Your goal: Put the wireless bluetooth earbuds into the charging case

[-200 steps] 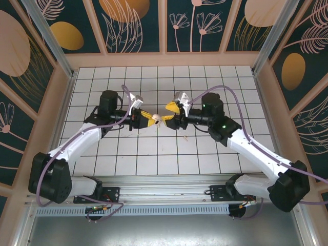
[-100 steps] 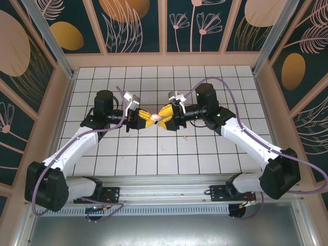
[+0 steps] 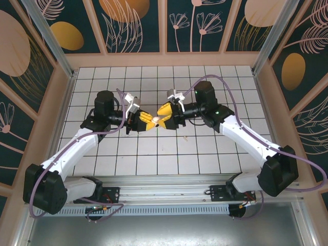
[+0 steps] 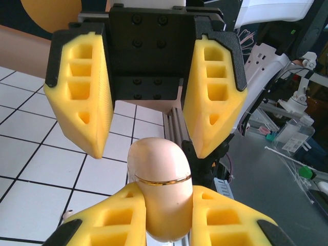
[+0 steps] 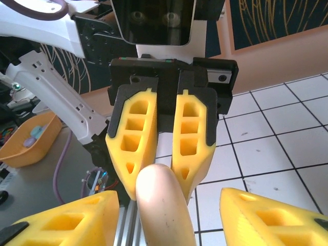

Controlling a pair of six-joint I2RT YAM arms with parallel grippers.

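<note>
The charging case point(image 4: 160, 187) is a salmon-pink capsule with a thin gold seam, closed, held above the tiles at mid-table point(image 3: 155, 119). My left gripper point(image 3: 146, 121) is shut on its lower half, with yellow fingers point(image 4: 110, 215) pressing both sides. My right gripper point(image 3: 164, 117) faces it, open. Its fingers point(image 5: 72, 220) stand either side of the case's rounded end point(image 5: 160, 205), with a wide gap on one side. A tiny pale nub point(image 3: 185, 137) lies on a tile near the right arm; it is too small to tell whether it is one of the earbuds.
The white grid-tiled table point(image 3: 164, 164) is ringed by a low wooden wall point(image 3: 164, 60). Both arms reach inward from their bases at the near edge, and purple cables point(image 3: 225, 97) loop above them. An orange tray point(image 5: 28, 141) sits beyond the table.
My right gripper has swung left and closed in, so its open jaws now straddle the case's free end. The left gripper has risen and turned a little, still holding the case.
</note>
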